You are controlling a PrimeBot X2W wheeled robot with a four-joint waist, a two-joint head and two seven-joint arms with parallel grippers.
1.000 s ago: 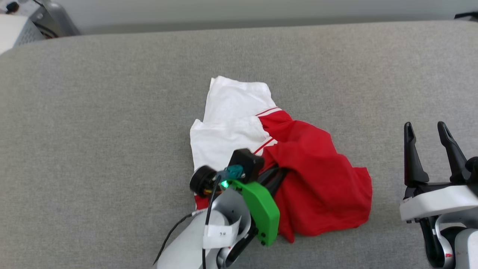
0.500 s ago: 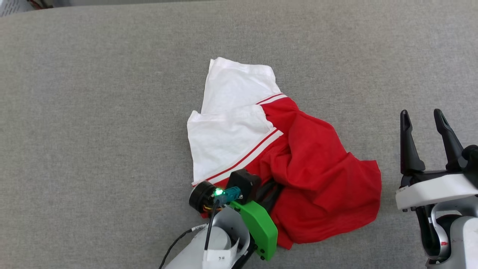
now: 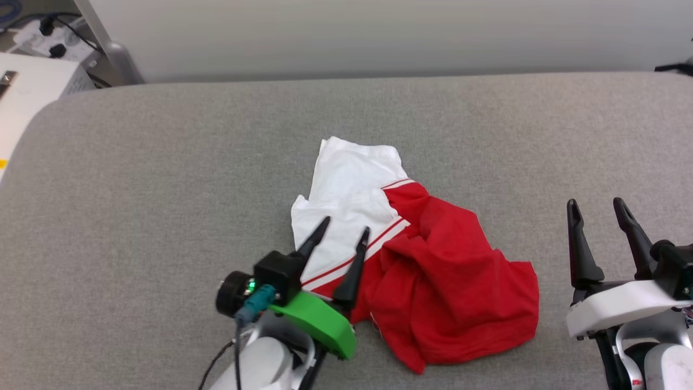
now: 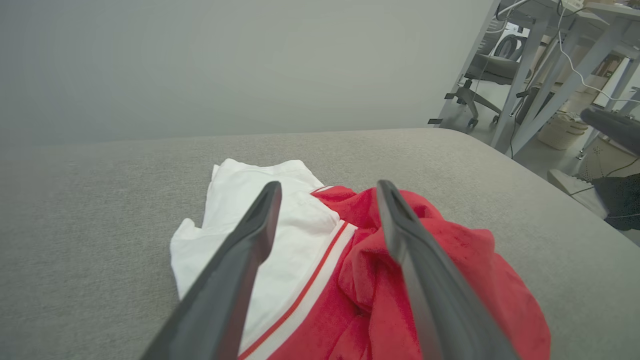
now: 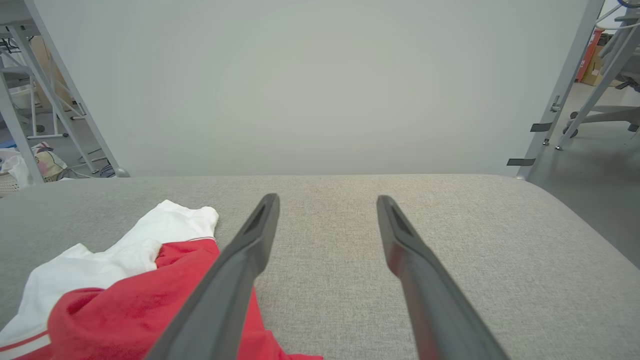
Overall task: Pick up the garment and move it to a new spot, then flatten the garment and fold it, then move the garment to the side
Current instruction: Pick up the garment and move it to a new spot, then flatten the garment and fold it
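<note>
The garment (image 3: 433,281), red with white sleeves and striped trim, lies crumpled on the grey padded surface (image 3: 162,189) in the head view. My left gripper (image 3: 345,231) hovers over its near-left edge, open, with nothing between the fingers. In the left wrist view the garment (image 4: 450,280) spreads under the open left gripper (image 4: 327,192), white sleeve to the left, red body to the right. My right gripper (image 3: 594,208) stands open to the right of the garment, apart from it. The right wrist view has the garment (image 5: 125,300) at lower left, beside the open right gripper (image 5: 327,202).
A pale wall runs behind the surface's far edge (image 3: 379,76). A white box and cables (image 3: 32,81) sit at the far left corner. Table legs and an office chair (image 4: 500,65) stand beyond the right end of the surface.
My left gripper has opened, let go of the red fabric and drawn back to the left. The garment has settled on the surface. The head camera has tilted, shifting the whole picture.
</note>
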